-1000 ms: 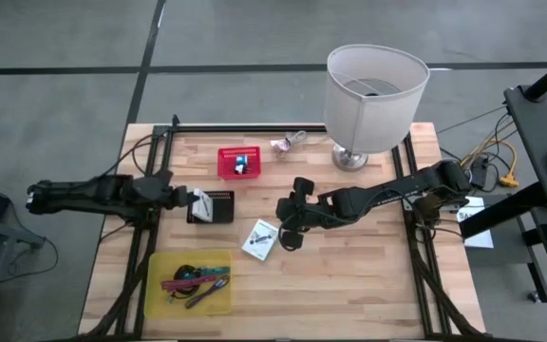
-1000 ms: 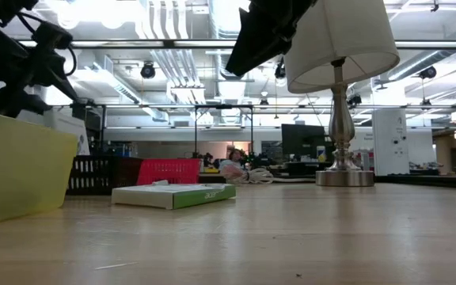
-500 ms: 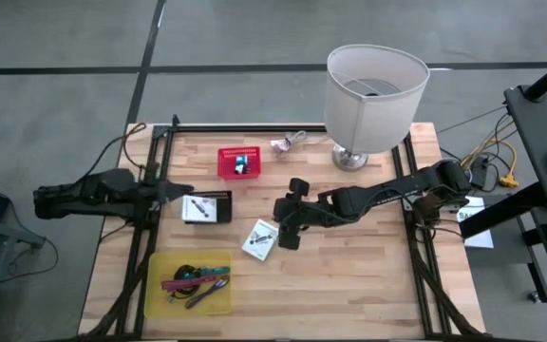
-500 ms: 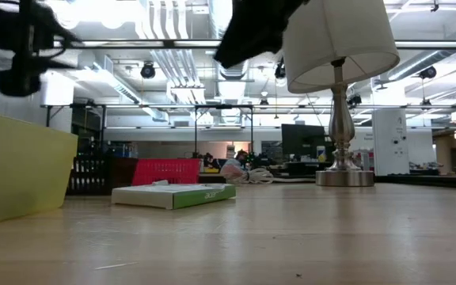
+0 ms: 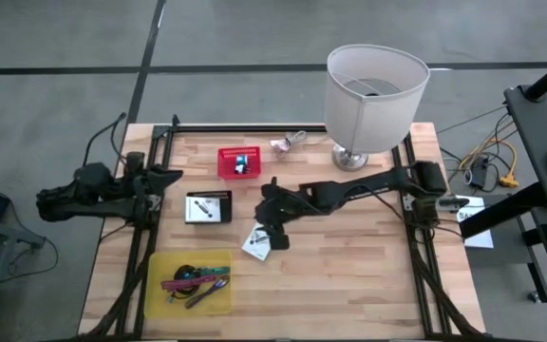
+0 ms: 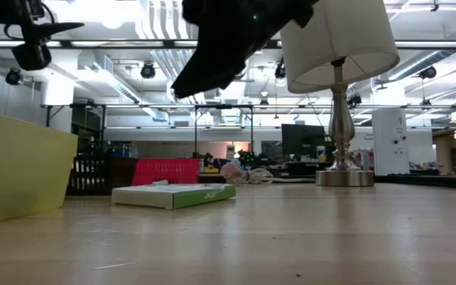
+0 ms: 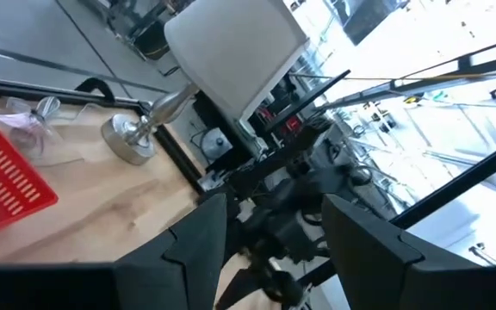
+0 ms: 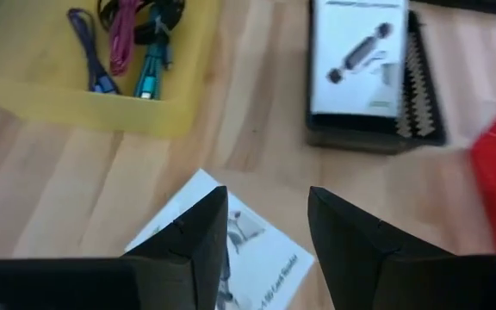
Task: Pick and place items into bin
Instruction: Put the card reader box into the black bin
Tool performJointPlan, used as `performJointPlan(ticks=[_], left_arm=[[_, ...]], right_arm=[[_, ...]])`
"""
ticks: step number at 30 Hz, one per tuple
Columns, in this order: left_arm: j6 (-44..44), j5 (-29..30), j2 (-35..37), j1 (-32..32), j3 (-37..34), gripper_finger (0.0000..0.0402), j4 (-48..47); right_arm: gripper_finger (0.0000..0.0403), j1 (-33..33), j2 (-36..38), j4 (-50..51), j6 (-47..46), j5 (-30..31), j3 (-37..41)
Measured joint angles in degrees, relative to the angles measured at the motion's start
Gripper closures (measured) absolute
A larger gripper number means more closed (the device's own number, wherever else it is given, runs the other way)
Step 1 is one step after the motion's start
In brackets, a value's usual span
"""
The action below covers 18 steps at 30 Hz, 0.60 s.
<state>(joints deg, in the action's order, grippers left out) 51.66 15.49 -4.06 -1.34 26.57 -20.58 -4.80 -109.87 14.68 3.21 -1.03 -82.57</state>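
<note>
With its fingers spread and empty, the right gripper (image 5: 275,228) hangs over the white card box (image 5: 257,242) lying right of the yellow bin (image 5: 152,285), apparently beginning a pick that calls for descending and closing, while the open left gripper (image 5: 164,178) waits far left.

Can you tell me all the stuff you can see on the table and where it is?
Yellow bin: one, table's near-left corner, holding several cables.
Red basket: one, far middle, small things inside.
Black tray: one, beside the red basket, white card lying in it.
White box: one, green edge, table middle.
Lamp: one, white shade, far right.
Left pincer: pulled back at left edge.
Right pincer: open, above the white box.
</note>
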Motion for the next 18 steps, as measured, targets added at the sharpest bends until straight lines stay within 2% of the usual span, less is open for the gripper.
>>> performJointPlan(ticks=[5, 10, 15, 18], left_arm=[[-0.01, 0.00, 0.81, 0.00, -0.02, 0.0226, 0.02], [-0.04, -0.04, 0.85, 0.00, -0.02, 0.0226, 0.00], [-0.07, -0.07, 0.36, -0.01, -0.19, 0.0226, -0.19], [-0.07, -0.07, 0.11, -0.02, -0.20, 0.0226, -0.15]], right_arm=[[0.0254, 2.01, -4.86, 0.59, 3.60, -7.69, -4.09], [0.0244, 3.24, -9.42, 7.63, 9.92, -13.84, -10.66], [0.0227, 3.79, -15.82, 22.00, 20.01, -14.43, -19.63], [0.0220, 3.90, -19.43, 27.25, 24.45, -14.08, -24.64]])
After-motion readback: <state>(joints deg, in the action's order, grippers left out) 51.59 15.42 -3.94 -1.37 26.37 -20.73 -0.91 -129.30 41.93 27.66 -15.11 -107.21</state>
